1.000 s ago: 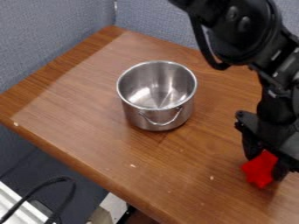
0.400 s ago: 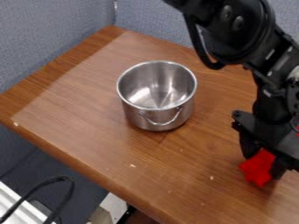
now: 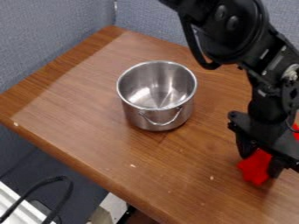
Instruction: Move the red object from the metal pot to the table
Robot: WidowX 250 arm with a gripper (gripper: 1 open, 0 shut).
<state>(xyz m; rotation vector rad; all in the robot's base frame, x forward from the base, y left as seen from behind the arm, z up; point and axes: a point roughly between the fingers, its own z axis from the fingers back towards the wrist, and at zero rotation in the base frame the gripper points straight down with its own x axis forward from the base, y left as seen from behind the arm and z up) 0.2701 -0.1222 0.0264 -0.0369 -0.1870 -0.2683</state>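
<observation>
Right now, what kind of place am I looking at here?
Probably a small robot test bench rather than a real kitchen: a brown wooden table set against a grey fabric partition wall, with one empty shiny steel pot on it and a black robot arm holding a red plastic block.

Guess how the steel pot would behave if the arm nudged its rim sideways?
The metal pot looks empty and thin-walled, so probably light; it would likely slide on the smooth table rather than tip, given its wide flat base. Its polished wall may be slippery to pinch.
</observation>
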